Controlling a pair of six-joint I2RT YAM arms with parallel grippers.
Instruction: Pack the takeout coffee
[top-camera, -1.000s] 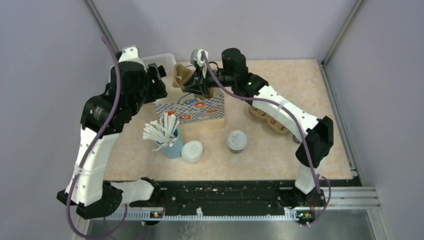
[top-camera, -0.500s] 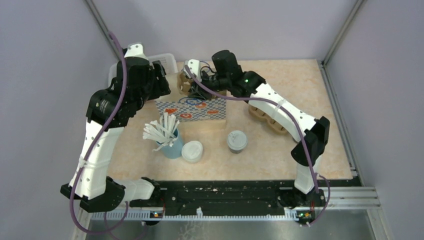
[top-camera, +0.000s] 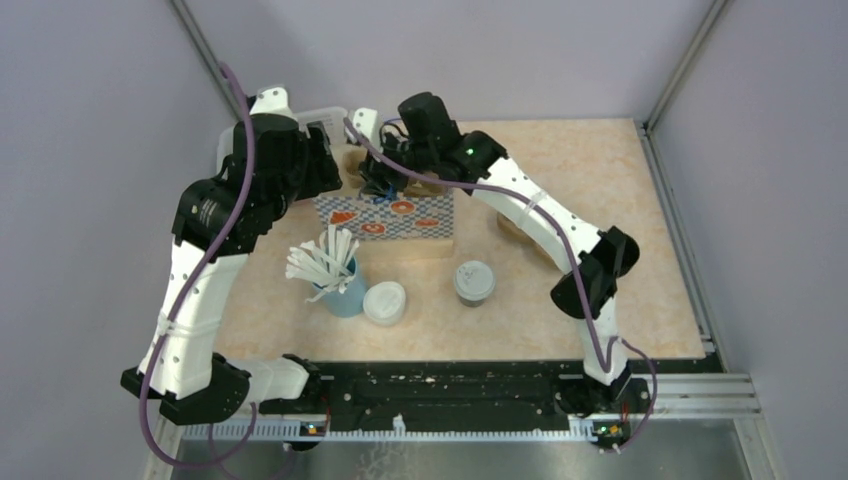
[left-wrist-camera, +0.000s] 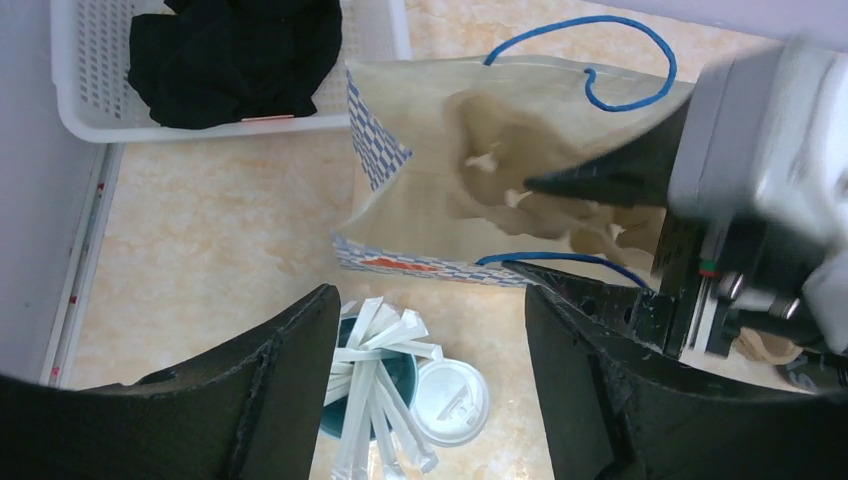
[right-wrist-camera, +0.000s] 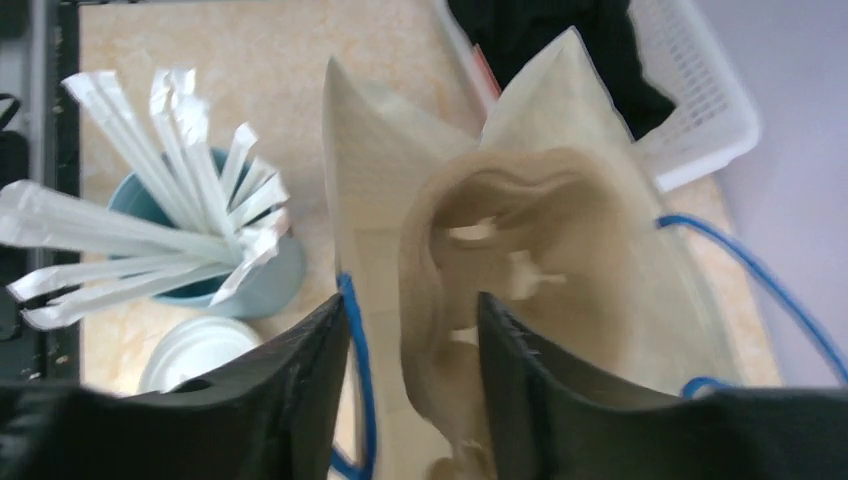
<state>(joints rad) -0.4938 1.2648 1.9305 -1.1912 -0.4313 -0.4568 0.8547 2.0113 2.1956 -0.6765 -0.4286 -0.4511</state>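
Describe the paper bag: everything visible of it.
The bag is paper, with blue-and-white checks and red-orange marks outside and plain tan inside. It has blue cord handles. It stands upright and open on the table, in front of a white basket. The right claw is opening around a tan pulp carrier inside its mouth.

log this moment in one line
right gripper: opening around cup carrier in paper bag | left gripper: open | takeout coffee: on table

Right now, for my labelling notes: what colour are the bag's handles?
Blue. The handles show best in the left wrist view.
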